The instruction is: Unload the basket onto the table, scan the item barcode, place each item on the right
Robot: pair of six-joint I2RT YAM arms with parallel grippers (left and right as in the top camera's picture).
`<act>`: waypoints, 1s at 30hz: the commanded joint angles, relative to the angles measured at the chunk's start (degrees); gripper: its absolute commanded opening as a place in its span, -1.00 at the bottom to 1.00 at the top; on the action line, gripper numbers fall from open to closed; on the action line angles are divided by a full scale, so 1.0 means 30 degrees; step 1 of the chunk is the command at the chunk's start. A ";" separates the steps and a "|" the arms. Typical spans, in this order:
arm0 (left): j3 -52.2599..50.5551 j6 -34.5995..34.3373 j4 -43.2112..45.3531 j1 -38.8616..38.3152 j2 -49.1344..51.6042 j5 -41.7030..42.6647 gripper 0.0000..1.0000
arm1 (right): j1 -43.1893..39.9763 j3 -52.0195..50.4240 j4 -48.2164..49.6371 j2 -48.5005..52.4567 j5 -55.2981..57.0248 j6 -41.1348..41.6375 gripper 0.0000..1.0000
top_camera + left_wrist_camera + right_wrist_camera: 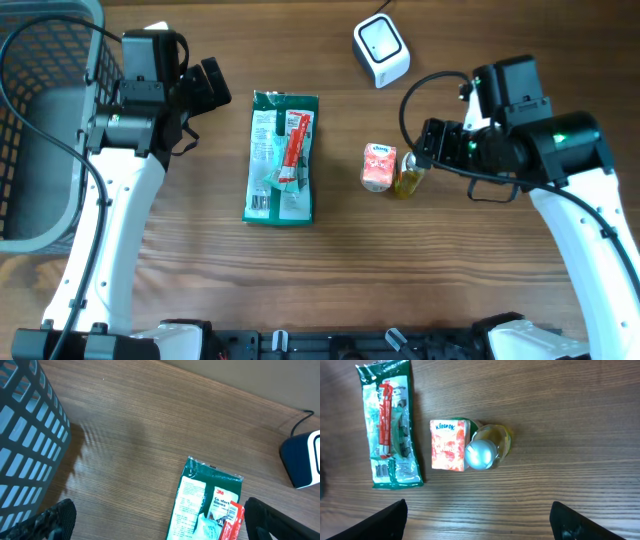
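Nothing is held yet. The left gripper [160, 524] is seen wide open over bare table [200, 260] near the basket [40, 120], and the right gripper [482, 522] is also spread wide, hanging above the tissue pack [448, 444] and the small bottle [487, 450]. Which item is meant cannot be told. Four candidates lie on the table: the tissue pack and bottle touching each other, and the green glove pack [281, 157] lying flat, apart to their left, with a red packet on top. The scanner [381, 50] sits well apart at the far edge. Likely risks are judged as follows. With the two small items touching, both could be caught, or the bottle knocked over and sent rolling. The flat glove pack could be pinched poorly and slip. No barcode can be made out on the two small items, so the wrong face could be presented and no scan registered.
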 commanded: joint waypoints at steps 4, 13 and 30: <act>0.0233 0.0444 0.0051 0.0080 -0.0051 -0.0182 1.00 | 0.1392 0.0080 0.0299 0.1486 0.1800 0.0699 0.83; 0.0233 0.0444 0.0051 0.0066 -0.0051 -0.0182 1.00 | 0.2433 0.0080 0.0976 0.3854 0.3104 0.1078 0.82; 0.0233 0.0444 0.0051 0.0066 -0.0051 -0.0182 1.00 | 0.2433 -0.0015 0.1122 0.6091 0.3330 0.1472 0.84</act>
